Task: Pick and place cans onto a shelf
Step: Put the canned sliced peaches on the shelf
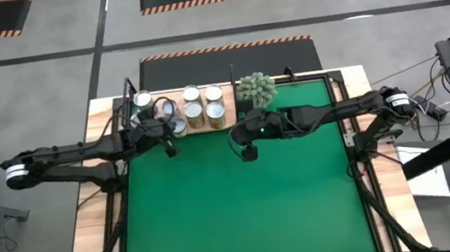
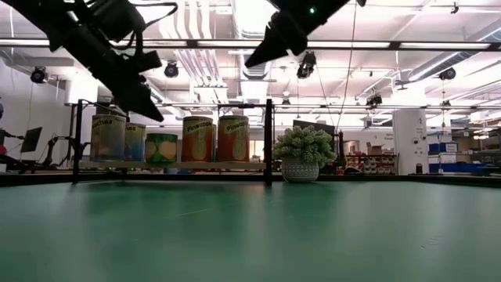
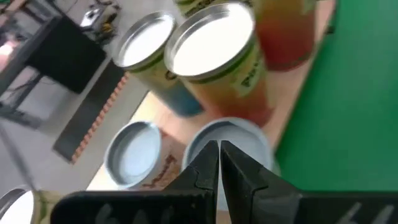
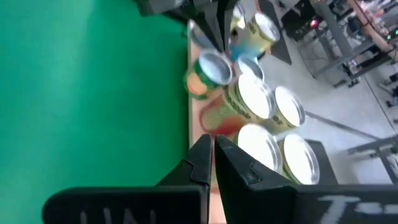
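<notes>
Several cans with silver-white tops stand upright on the shelf (image 1: 208, 129), a pale wooden board at the table's far edge. One group (image 1: 203, 104) is in the middle and a few more (image 1: 157, 108) are to its left. In the low view they stand in a row (image 2: 197, 139) on the shelf (image 2: 172, 165). My left gripper (image 1: 169, 148) is shut and empty. It hovers above the left cans (image 3: 214, 46) and its tip shows in the low view (image 2: 154, 114). My right gripper (image 1: 246, 152) is shut and empty, raised over the green mat near the shelf's right end (image 4: 212, 146).
A spiky grey-green plant ball in a pot (image 1: 256, 90) stands right of the shelf, also in the low view (image 2: 304, 153). A dark frame post (image 2: 268, 141) rises beside the cans. The green mat (image 1: 244, 210) stretches toward the near edge.
</notes>
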Available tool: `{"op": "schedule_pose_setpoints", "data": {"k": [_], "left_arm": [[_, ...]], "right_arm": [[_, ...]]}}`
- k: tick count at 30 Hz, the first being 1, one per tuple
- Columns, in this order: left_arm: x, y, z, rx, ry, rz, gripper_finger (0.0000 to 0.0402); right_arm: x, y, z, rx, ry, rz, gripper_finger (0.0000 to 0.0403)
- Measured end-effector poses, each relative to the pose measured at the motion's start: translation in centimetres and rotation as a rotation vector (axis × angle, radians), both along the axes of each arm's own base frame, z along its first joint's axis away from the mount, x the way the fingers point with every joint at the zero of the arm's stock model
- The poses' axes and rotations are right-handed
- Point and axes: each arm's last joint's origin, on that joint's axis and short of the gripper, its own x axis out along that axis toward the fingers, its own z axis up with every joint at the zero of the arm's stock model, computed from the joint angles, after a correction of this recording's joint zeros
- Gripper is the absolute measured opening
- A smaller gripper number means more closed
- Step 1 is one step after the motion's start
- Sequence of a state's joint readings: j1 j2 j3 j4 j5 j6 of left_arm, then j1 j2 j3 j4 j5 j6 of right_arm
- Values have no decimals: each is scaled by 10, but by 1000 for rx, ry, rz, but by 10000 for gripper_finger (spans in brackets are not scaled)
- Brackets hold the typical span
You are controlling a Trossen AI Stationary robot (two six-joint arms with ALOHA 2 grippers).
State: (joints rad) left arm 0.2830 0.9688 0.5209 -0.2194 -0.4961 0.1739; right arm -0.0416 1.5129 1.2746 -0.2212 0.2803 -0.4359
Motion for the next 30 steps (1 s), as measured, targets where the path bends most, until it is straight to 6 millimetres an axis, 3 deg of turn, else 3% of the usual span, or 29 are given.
{"op": "schedule_pose_setpoints", "data": {"k": [8, 15, 21, 30], "left_arm": [[5, 3, -12, -23, 68, 63, 0], [6, 3, -20, -113, 21, 155, 0], [5, 3, -19, -183, -71, 241, 0], [9, 4, -9, -168, -93, 229, 0]], "right_arm": [[-6, -13, -18, 4, 83, -35, 9], [-9, -14, -29, 11, 114, -40, 9], [-11, -14, -37, 26, 129, -49, 9], [-13, -13, -43, 65, 129, -77, 9]]}}
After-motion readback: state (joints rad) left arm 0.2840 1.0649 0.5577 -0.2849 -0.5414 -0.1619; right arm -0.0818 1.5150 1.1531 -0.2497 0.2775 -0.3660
